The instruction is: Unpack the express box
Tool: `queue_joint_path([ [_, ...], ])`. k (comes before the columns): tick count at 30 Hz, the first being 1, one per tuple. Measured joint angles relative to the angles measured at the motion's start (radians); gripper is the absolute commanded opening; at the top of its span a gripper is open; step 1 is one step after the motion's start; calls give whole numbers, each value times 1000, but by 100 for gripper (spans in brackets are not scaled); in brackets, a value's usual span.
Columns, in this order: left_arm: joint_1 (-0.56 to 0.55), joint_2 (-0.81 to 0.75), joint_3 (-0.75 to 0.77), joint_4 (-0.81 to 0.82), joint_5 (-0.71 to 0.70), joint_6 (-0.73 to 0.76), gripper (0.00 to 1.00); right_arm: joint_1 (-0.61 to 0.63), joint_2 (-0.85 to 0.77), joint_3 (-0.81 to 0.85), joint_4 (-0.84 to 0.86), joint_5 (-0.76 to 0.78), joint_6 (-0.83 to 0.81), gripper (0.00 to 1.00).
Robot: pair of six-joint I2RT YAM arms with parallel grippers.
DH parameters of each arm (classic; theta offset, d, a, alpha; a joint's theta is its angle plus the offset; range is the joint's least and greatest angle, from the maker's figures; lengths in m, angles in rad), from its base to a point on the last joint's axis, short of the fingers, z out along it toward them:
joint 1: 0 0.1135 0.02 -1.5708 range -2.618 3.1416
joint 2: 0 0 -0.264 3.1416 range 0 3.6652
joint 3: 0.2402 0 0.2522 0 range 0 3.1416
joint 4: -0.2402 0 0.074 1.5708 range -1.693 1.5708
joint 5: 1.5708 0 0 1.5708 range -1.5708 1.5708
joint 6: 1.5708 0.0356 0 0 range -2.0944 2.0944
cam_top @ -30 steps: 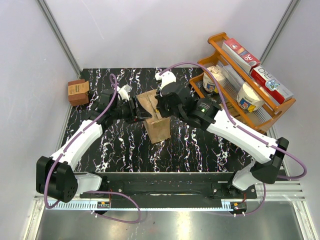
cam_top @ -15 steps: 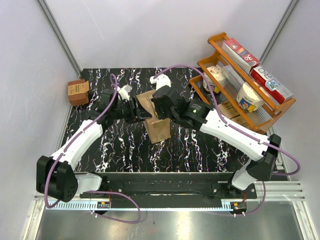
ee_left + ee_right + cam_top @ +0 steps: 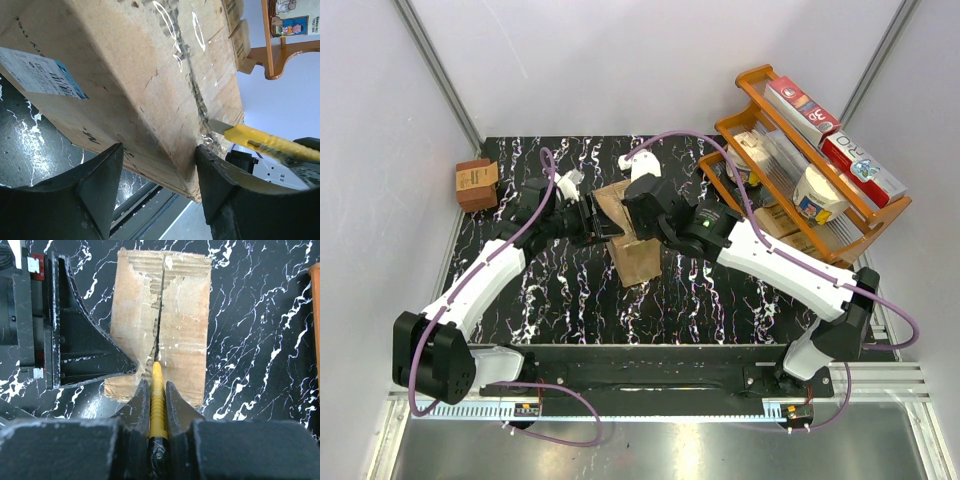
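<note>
The black marbled table (image 3: 570,300) takes up most of my overhead view. The orange rack (image 3: 756,78) stands loaded at its far right corner, and a small brown box (image 3: 477,183) sits off the far left edge, well apart from the work.

The express box (image 3: 632,255) is in the middle of the table, between the two arms. Its white label (image 3: 42,75) is on a side face and its top flaps are shut along a taped seam (image 3: 160,305).

The left gripper (image 3: 592,222) comes in from the box's left. In its wrist view the two fingers straddle one end of the carton, one pad on the labelled side and one on the top face. I read that as a wide clamp steadying the box.

The right gripper (image 3: 157,390) is closed tight around a yellow utility knife (image 3: 158,405), with the handle pinched between the jaws and the blade pointing forward.

The relation that matters is that the seam runs along the box's length, straight away from the right wrist, and the knife lies in line with it. The blade tip sits at the seam's near end, at the tape.

So the right arm is the one placed to cut. My judgement is that the next stroke should go along that line while the left arm only braces. If the blade drifts sideways it could gouge the cardboard or shove the box against the clamp.
</note>
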Motion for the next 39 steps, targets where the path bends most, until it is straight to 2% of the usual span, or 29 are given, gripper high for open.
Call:
queue_joint_path([
  [7,-1,0,0,-5,-1,-16,61,0,17,16,-48,-25,59,0],
  [15,-15,-10,-11,1,-27,-89,60,0,58,143,-204,-42,140,0],
  [21,-43,-31,-23,10,-69,-117,60,0,58,178,-265,-74,180,0],
  [32,-61,-47,-54,56,-105,-137,63,0,51,150,-245,-94,190,0],
  [39,-66,-64,-57,72,-105,-108,62,0,-25,86,-181,-106,130,0],
])
